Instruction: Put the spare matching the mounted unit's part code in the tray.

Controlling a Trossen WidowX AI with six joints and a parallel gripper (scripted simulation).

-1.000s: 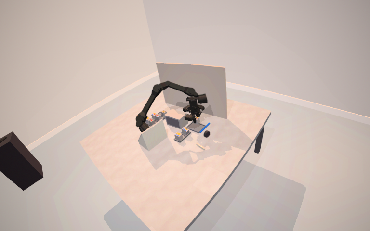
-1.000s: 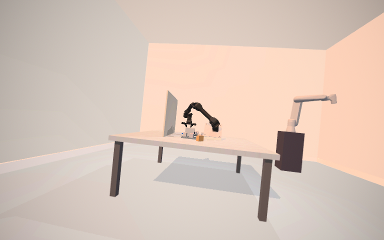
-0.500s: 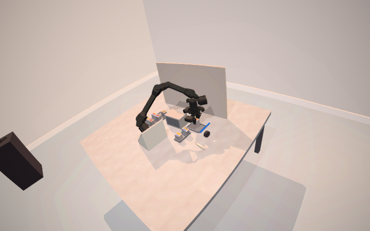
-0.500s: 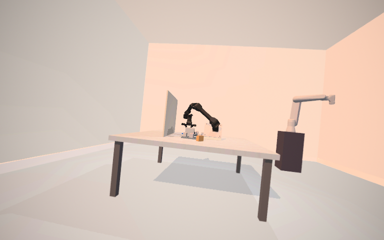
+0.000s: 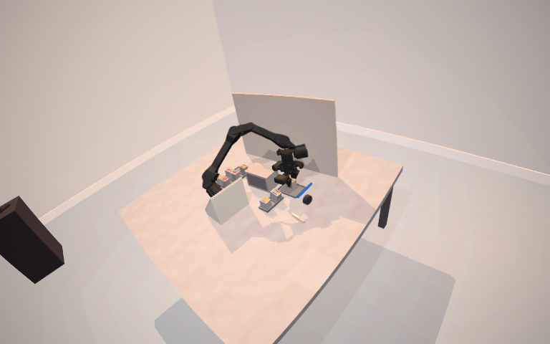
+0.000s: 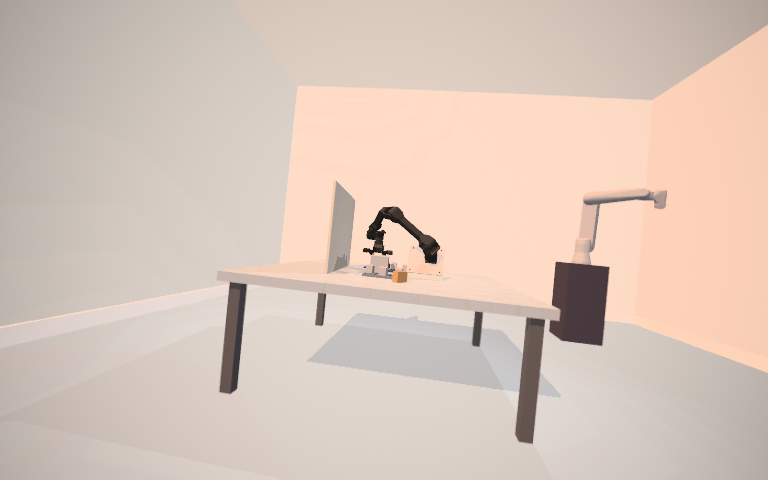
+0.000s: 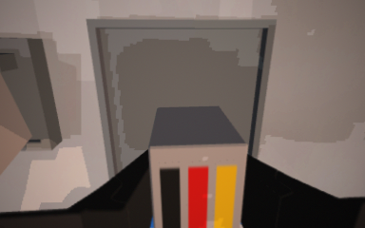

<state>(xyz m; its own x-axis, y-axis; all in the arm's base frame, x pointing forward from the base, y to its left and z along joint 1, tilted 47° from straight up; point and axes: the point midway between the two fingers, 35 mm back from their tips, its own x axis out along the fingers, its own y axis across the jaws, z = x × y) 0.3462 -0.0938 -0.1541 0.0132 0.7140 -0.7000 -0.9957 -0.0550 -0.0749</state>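
Spare [image 7: 198, 187] is in my grip: beige block, dark top, stripe code on the face toward the wrist cam reading black, red, yellow left to right. My claw [image 7: 199, 209] is clamped on it, dark fingers pressing in from both sides.

Position: the spare hangs directly over the tray [image 7: 105, 90], a grey rectangular frame with a darker floor and a blue strip along its right edge. In the wrist view the block sits centred across the tray's width, at the near end. Can't tell from any view whether it's touching the tray floor or just above it.

From the top cam my gripper [image 5: 288, 180] points straight down at the tray [image 5: 296, 192], with the blue edge on the side away from the arm. Two other spares [image 5: 270, 197] sit on a grey stand just beside the tray; stripes too small to read there. More spares [image 5: 232, 172] stand in a row near my base. The mounted unit [image 5: 257, 178], a grey box, is between that row and the tray.

Other stuff on the table [image 5: 210, 272]: black disc [image 5: 307, 198] just past the tray, small pale stick [image 5: 298, 217], a wedge-shaped panel [image 5: 227, 203] in front of my base, a tall upright board [image 5: 286, 127] behind me. The exterior cam also shows a small orange block [image 6: 399, 276] near the table edge.
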